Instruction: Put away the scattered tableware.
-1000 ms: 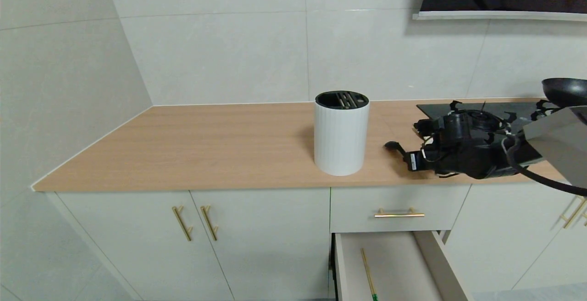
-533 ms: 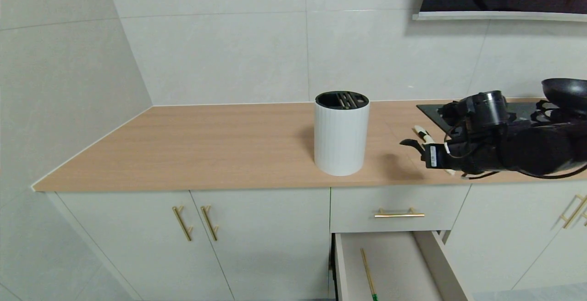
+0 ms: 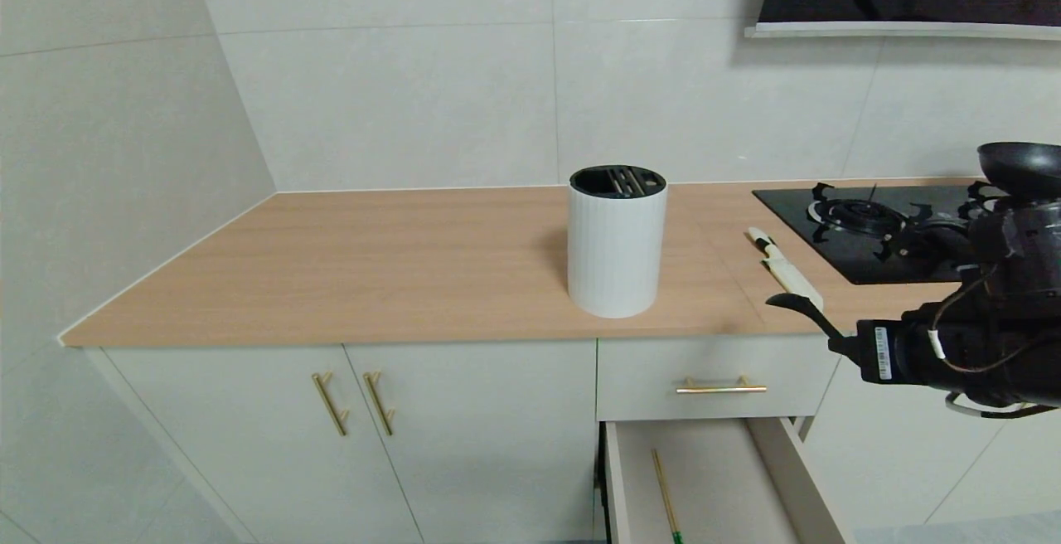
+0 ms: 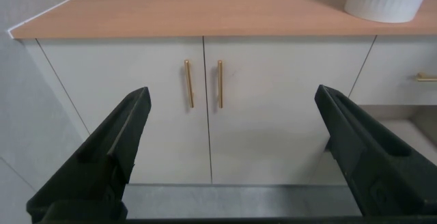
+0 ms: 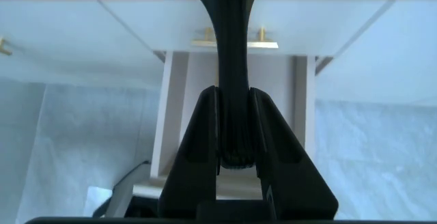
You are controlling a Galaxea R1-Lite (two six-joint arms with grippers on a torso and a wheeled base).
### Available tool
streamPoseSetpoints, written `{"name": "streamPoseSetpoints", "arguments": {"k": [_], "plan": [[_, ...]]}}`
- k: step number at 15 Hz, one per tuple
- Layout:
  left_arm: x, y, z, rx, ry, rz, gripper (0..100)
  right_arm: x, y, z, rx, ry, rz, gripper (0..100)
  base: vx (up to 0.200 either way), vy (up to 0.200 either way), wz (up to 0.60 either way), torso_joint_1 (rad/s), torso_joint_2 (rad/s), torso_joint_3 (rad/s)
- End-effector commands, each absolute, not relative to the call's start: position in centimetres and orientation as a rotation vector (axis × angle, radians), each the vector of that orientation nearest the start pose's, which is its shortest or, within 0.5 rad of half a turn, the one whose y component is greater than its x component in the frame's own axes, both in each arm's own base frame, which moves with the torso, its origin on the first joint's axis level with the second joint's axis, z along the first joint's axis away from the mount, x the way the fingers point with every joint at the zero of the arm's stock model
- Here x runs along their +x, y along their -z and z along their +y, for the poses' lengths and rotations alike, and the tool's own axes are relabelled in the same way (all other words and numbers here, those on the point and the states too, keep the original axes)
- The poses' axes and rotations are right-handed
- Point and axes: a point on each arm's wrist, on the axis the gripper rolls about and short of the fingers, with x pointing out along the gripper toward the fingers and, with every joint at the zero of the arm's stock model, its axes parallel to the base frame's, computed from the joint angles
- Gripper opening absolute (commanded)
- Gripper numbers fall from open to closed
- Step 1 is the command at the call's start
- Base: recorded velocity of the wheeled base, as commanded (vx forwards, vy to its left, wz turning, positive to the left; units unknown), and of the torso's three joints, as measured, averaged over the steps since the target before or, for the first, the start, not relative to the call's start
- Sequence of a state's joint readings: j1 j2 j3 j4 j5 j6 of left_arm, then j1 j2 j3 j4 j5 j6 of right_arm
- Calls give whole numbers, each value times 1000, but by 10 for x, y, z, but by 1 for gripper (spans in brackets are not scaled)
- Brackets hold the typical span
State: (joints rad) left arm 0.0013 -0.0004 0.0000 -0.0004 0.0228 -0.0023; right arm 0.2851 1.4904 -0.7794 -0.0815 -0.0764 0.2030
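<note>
Right gripper (image 3: 833, 338) has come off the far-right wooden countertop (image 3: 414, 262) by the stove. It now hangs past the near edge, above the open white drawer (image 3: 775, 465). Jaws clamped narrow on a slender black utensil (image 3: 792, 305) with a curved tip; clamp clear in wrist view (image 5: 235, 138).

Its retreat uncovers a cream-handled knife (image 3: 783, 266) on the counter, right of the white ribbed cylindrical holder (image 3: 617, 250).

Wooden chopsticks (image 3: 663, 490) already lie in the drawer. Likely the utensil goes there next; the knife remains.

Left gripper (image 4: 232, 121) low before the cabinet doors, jaws wide, empty.
</note>
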Motion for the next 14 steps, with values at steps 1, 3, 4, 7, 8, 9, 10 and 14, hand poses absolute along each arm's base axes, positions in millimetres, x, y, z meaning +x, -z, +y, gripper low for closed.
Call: {"name": "streamPoseSetpoints", "arguments": {"k": [1, 3, 4, 7, 8, 9, 10, 14], "plan": [[-23, -76, 0, -3, -25, -2, 100, 215, -186, 66, 81, -162, 616, 0, 0, 0, 0, 0, 0, 0], [-23, -75, 0, -3, -25, 0, 100, 212, -180, 72, 66, -184, 637, 0, 0, 0, 0, 0, 0, 0], [-23, -76, 0, -3, -25, -2, 100, 211, -178, 75, 59, -195, 646, 0, 0, 0, 0, 0, 0, 0], [-23, -76, 0, -3, -25, -2, 100, 211, -173, 76, 53, -195, 664, 0, 0, 0, 0, 0, 0, 0], [-23, -76, 0, -3, -25, -2, 100, 212, -171, 76, 50, -194, 675, 0, 0, 0, 0, 0, 0, 0], [-23, -76, 0, -3, -25, -2, 100, 214, -169, 77, 48, -193, 682, 0, 0, 0, 0, 0, 0, 0], [-23, -76, 0, -3, -25, -2, 100, 215, -167, 77, 47, -192, 689, 0, 0, 0, 0, 0, 0, 0], [-23, -76, 0, -3, -25, -2, 100, 216, -165, 77, 45, -191, 697, 0, 0, 0, 0, 0, 0, 0]]}}
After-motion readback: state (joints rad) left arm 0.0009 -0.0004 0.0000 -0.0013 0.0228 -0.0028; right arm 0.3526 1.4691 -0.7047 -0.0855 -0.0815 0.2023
